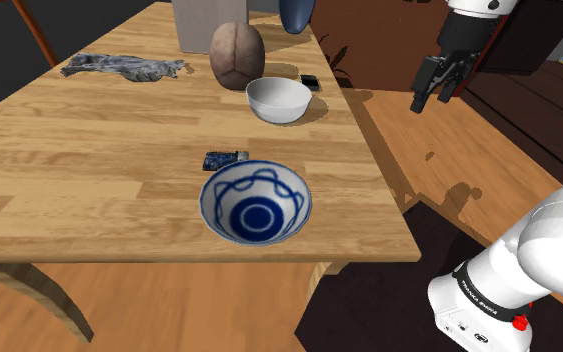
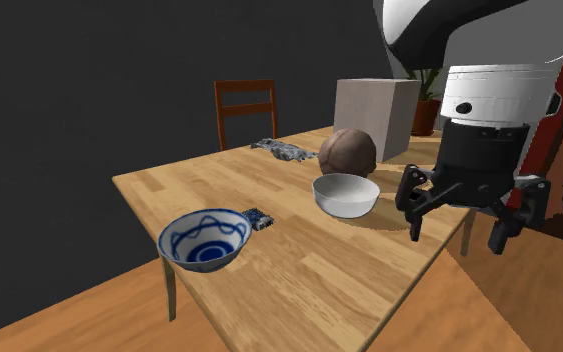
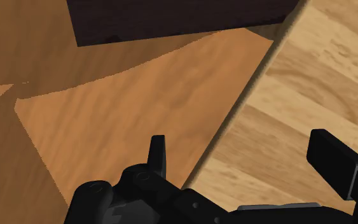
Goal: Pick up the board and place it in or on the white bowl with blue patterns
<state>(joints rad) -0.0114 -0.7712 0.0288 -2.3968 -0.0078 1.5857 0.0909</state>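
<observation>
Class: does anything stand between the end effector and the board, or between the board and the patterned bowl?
Nothing visible does. The board lies on the table beside the patterned bowl. The open end effector hangs past the table's edge; the plain bowl sits beside its path.

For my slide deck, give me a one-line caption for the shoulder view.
Open end effector hovers beside the table; on it, the board lies next to the patterned bowl.
</observation>
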